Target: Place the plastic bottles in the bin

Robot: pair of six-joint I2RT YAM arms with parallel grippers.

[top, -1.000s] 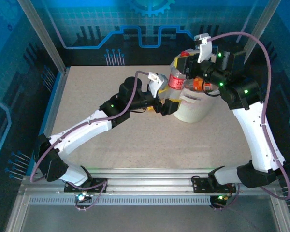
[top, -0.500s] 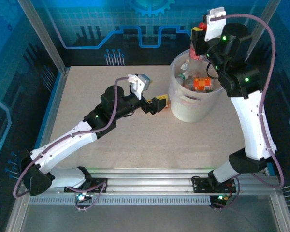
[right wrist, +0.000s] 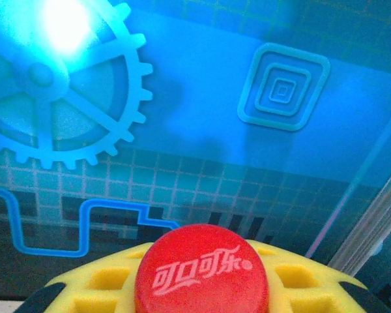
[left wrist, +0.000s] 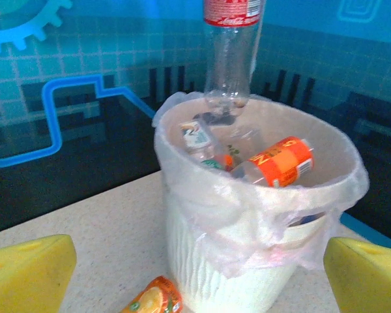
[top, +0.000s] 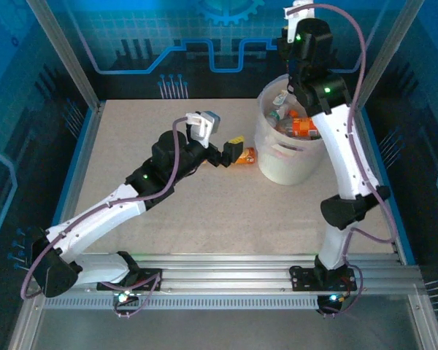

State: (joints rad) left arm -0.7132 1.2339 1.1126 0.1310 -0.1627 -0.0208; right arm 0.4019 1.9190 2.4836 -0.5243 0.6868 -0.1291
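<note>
The bin [top: 285,166] is a whitish bucket with a thin plastic liner, standing at the back right of the table. Inside it lie several plastic bottles, among them an orange-labelled one [left wrist: 280,160] and a clear one [left wrist: 197,138]. A clear bottle with a red label [left wrist: 229,59] hangs upright just above the bin's far rim. Its red cap [right wrist: 202,264] sits between the yellow pads of my right gripper [right wrist: 202,290], which is shut on it. Another orange bottle [top: 247,154] lies on the table against the bin's left side. My left gripper [top: 232,152] is open, just left of that bottle.
Metal frame posts [top: 66,58] and blue backdrop panels close in the back and sides. A rail [top: 219,281] carrying both arm bases runs along the near edge. The speckled tabletop [top: 204,219] stretches left of and in front of the bin.
My right arm has swung upward and back, lifting the red-capped bottle higher over the bin. My left arm has drawn back from the bin, its gripper still open.
</note>
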